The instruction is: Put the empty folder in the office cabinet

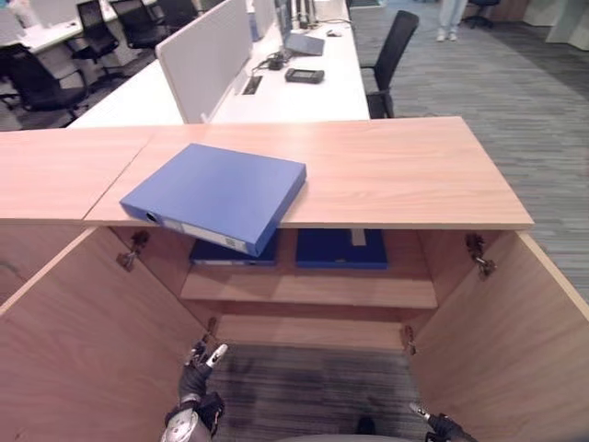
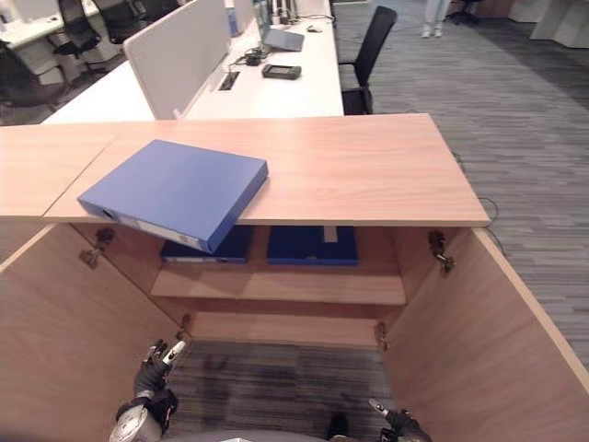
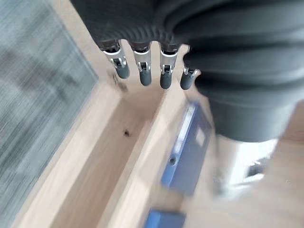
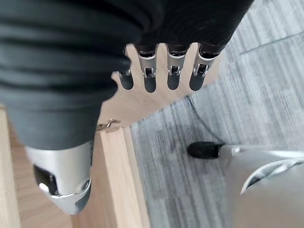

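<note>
The blue folder (image 1: 214, 195) lies at centre left on the cabinet (image 1: 414, 170) worktop, one corner overhanging the open front. Left hand (image 1: 199, 364) at lower left and right hand (image 1: 440, 424) at lower right hang low with fingers relaxed, holding nothing.

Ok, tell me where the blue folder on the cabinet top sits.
The blue folder lies on the cabinet top, toward the robot's left, its near corner overhanging the front edge above the open shelves.

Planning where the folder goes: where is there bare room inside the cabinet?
The upper shelf is bare along its front edge; its back is crowded by two blue folders. The lower shelf looks bare. The folder to move overhangs the cabinet top.
</note>
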Robot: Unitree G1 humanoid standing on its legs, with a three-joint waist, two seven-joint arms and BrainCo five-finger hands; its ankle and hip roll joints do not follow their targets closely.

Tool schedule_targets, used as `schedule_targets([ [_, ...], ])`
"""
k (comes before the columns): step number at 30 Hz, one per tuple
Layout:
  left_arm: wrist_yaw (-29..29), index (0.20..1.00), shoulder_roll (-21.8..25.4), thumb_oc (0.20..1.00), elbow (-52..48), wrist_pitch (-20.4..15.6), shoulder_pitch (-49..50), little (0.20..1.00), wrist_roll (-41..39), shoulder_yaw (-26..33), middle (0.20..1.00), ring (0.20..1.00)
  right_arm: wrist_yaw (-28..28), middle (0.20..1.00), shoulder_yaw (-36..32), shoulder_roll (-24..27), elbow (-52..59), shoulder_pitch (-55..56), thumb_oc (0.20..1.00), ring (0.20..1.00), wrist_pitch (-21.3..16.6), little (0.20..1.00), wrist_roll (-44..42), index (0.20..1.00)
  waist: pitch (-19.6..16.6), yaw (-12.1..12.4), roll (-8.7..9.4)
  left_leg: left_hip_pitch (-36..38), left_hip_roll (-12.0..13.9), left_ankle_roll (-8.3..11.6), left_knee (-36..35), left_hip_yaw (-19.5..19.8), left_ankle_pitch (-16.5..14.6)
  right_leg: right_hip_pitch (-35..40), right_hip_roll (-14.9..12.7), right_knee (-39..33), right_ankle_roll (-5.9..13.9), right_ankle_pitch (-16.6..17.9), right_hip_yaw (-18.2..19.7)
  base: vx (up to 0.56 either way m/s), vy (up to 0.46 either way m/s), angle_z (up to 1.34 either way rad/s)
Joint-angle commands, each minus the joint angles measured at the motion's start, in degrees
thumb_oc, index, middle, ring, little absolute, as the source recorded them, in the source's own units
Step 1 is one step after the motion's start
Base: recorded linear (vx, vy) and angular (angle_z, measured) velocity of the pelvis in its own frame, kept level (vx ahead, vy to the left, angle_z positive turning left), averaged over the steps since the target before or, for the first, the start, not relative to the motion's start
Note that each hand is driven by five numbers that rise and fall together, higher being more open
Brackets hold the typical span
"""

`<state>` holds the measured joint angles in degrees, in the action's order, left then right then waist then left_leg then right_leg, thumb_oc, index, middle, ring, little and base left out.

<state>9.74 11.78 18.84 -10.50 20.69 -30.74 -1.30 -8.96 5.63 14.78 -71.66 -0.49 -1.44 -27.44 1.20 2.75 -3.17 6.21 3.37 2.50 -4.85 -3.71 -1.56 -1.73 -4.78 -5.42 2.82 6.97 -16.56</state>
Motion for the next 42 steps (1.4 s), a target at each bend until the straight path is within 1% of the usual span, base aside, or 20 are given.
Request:
schedule_targets([
  [1,1.36,1.000,1.86,1.000,0.82,-3.83,-3.16,1.000,3.56,2.92,1.000,1.000,-0.20,1.000,-0.33,-1.18,-4.02,-3.20,1.000,1.000,-0.72,1.000,2.13,1.000,0.51,0.72,3.42,-3.63,-2.79,0.90,-0.15,2.23,-1.92,2.51,-1.85,0.42,6.16,-9.10,0.40,0.02,-0.054,0.13],
  [7,6.02,1.000,4.16,1.000,-6.71,-5.94,-6.10,1.000,9.48,3.61,1.000,1.000,-0.90,1.000,-0.18,-0.21,-3.01,-3.86,1.000,1.000,-1.71,1.000,1.76,1.000,4.91,0.61,2.39,-4.88,-1.95,1.67,0.51,4.11,-1.00,2.23,-2.07,0.42,4.97,-9.06,-1.67,-0.06,-0.079,0.19],
  [8,6.58,1.000,4.01,1.000,-8.74,-6.45,-7.00,1.000,8.90,3.63,1.000,1.000,-1.32,1.000,-0.33,0.21,-2.68,-3.95,1.000,1.000,-2.13,1.000,1.55,1.000,6.88,0.31,2.49,-8.59,-1.62,2.30,5.78,4.45,-1.78,1.87,-2.41,0.66,4.24,-9.26,-2.87,-0.12,-0.101,0.32],
  [9,6.58,1.000,4.01,1.000,-8.74,-6.44,-7.00,1.000,8.90,3.64,1.000,1.000,-1.32,1.000,-0.33,0.21,-2.68,-3.95,1.000,1.000,-2.13,1.000,1.55,1.000,6.82,0.25,2.48,-8.75,-1.63,2.30,5.95,4.51,-1.86,1.81,-2.41,0.66,4.24,-9.26,-2.93,-0.12,-0.165,0.39],
  [10,5.79,1.000,3.94,1.000,-11.27,-6.49,-7.84,1.000,7.78,2.79,1.000,1.000,-1.48,1.000,-0.76,0.84,-2.44,-3.61,1.000,1.000,-2.60,1.000,1.27,1.000,7.67,-0.22,2.10,-12.40,-1.22,3.33,11.76,3.80,-2.86,1.17,-2.76,2.26,3.03,-10.45,-4.48,-0.03,-0.101,0.32],
  [12,5.96,1.000,4.54,1.000,-11.65,-6.29,-8.22,1.000,9.44,2.67,1.000,1.000,-1.40,1.000,-0.98,1.02,-2.46,-3.48,1.000,1.000,-2.63,1.000,1.20,1.000,7.65,-0.37,2.03,-13.29,-1.00,3.66,13.33,3.04,-2.96,1.09,-2.79,2.69,2.76,-10.94,-4.88,0.00,-0.101,0.36],
  [13,6.02,1.000,5.28,1.000,-13.87,-6.20,-8.10,1.000,11.82,2.74,1.000,1.000,-1.40,1.000,-1.41,1.48,-2.49,-3.27,1.000,1.000,-2.79,1.000,1.32,1.000,7.79,-0.40,1.78,-14.38,0.15,4.41,16.10,1.54,-2.90,1.88,-2.58,2.81,2.13,-11.96,-5.28,0.11,-0.083,0.26],
  [14,8.59,1.000,8.20,1.000,-18.28,-6.69,-7.72,1.000,21.64,3.90,1.000,1.000,-1.31,1.000,-1.45,2.00,-2.81,-3.25,1.000,1.000,-2.99,1.000,1.60,1.000,7.42,-0.17,1.88,-15.33,1.84,4.76,16.44,-0.06,-1.29,3.07,-2.42,2.31,2.12,-12.32,-5.27,0.14,-0.042,0.07],
  [15,9.71,1.000,9.04,1.000,-19.92,-6.79,-7.50,1.000,25.29,4.29,1.000,1.000,-1.28,1.000,-1.30,1.98,-2.82,-3.23,1.000,1.000,-3.09,1.000,1.75,1.000,7.21,-0.14,2.04,-15.32,2.07,4.74,15.76,-0.31,-0.98,3.25,-2.43,2.29,2.22,-12.27,-5.00,0.18,0.022,-0.15],
  [16,13.40,1.000,11.20,1.000,-23.23,-7.25,-7.25,1.000,33.93,4.79,1.000,1.000,-1.32,1.000,-0.55,1.61,-2.77,-3.31,1.000,1.000,-3.48,1.000,2.14,1.000,6.81,-0.19,2.48,-15.17,2.78,4.65,13.34,-0.86,0.88,3.23,-2.67,2.62,2.56,-12.06,-3.94,0.10,0.037,-0.24],
  [17,13.42,1.000,11.20,1.000,-23.24,-7.24,-7.25,1.000,33.95,4.78,1.000,1.000,-1.33,1.000,-0.55,1.61,-2.77,-3.32,1.000,1.000,-3.48,1.000,2.14,1.000,6.75,-0.18,2.52,-15.19,2.74,4.63,13.22,-0.89,0.99,3.15,-2.71,2.62,2.57,-12.03,-3.93,0.16,0.089,-0.44],
  [18,16.63,1.000,14.14,1.000,-26.38,-7.44,-8.72,1.000,42.65,3.07,1.000,1.000,-1.80,1.000,0.75,1.39,-2.52,-3.72,1.000,1.000,-4.01,1.000,2.58,1.000,6.70,-0.69,2.16,-15.03,3.86,4.88,10.86,-1.74,2.98,3.29,-2.71,3.39,2.77,-12.63,-2.85,0.09,0.058,-0.24],
  [19,16.84,1.000,14.12,1.000,-26.35,-7.40,-8.76,1.000,42.95,2.94,1.000,1.000,-1.82,1.000,0.70,1.33,-2.52,-3.71,1.000,1.000,-4.02,1.000,2.59,1.000,6.75,-0.55,2.22,-14.81,3.87,4.91,10.58,-1.85,3.13,3.28,-2.72,3.48,2.74,-12.68,-2.74,0.14,0.088,-0.20],
  [20,17.50,1.000,15.96,1.000,-28.56,-7.74,-9.40,1.000,47.36,1.68,1.000,1.000,-2.11,1.000,1.26,1.13,-2.78,-4.05,1.000,1.000,-4.20,1.000,3.02,1.000,6.65,-0.74,1.80,-14.14,4.38,5.06,9.18,-2.52,4.00,3.67,-2.72,3.71,2.79,-13.01,-2.08,0.11,0.040,-0.13],
  [25,20.46,1.000,18.85,1.000,-32.35,-8.01,-8.54,1.000,55.43,0.64,1.000,1.000,-2.33,1.000,1.76,0.35,-3.21,-3.38,1.000,1.000,-4.63,1.000,4.08,1.000,4.78,-1.04,0.50,-8.52,3.70,4.99,3.77,-2.73,3.97,5.51,-1.84,2.83,3.08,-13.16,-1.36,0.12,0.060,-0.20],
  [26,22.41,1.000,19.70,1.000,-33.19,-8.11,-8.04,1.000,58.08,0.97,1.000,1.000,-2.19,1.000,2.15,0.21,-2.95,-2.95,1.000,1.000,-4.56,1.000,4.50,1.000,4.49,-1.26,0.27,-7.06,3.40,4.85,2.92,-2.77,3.65,6.21,-1.94,2.67,3.23,-13.06,-0.95,0.15,0.101,-0.14],
  [29,24.77,1.000,19.66,1.000,-34.65,-7.92,-7.03,1.000,59.42,2.55,1.000,1.000,-2.15,1.000,2.33,0.01,-2.63,-2.21,1.000,1.000,-4.17,1.000,5.24,1.000,4.59,-0.92,0.30,-5.52,2.79,4.40,2.82,-3.06,2.85,7.58,-2.56,2.79,3.64,-13.14,-0.99,0.10,0.079,0.03],
  [33,28.21,1.000,19.35,1.000,-36.62,-8.08,-6.81,1.000,60.38,4.26,1.000,1.000,-2.21,1.000,2.04,0.66,-1.56,-2.55,1.000,1.000,-3.77,1.000,5.65,1.000,7.04,-0.56,0.40,-5.60,1.31,2.81,6.90,-3.40,-0.43,7.87,-5.08,6.73,4.23,-13.99,-0.70,0.03,0.098,-0.03],
  [38,30.95,1.000,21.99,1.000,-37.27,-6.82,-11.91,1.000,64.45,4.38,1.000,1.000,-2.28,1.000,2.50,2.20,0.66,-4.16,1.000,1.000,-3.14,1.000,6.54,1.000,12.51,-0.36,-0.69,-8.38,-0.52,0.42,17.16,-5.44,-6.09,4.52,-9.84,17.07,4.28,-16.10,0.07,-0.08,0.138,-0.03],
  [42,31.83,1.000,22.86,1.000,-37.39,-6.40,-15.29,1.000,65.72,4.60,1.000,1.000,-2.26,1.000,2.58,2.31,2.16,-4.63,1.000,1.000,-3.28,1.000,6.42,1.000,14.34,-0.35,-1.04,-11.19,-0.93,-0.85,22.32,-6.06,-8.62,1.48,-11.19,21.73,4.06,-17.24,1.13,-0.07,0.079,-0.04],
])
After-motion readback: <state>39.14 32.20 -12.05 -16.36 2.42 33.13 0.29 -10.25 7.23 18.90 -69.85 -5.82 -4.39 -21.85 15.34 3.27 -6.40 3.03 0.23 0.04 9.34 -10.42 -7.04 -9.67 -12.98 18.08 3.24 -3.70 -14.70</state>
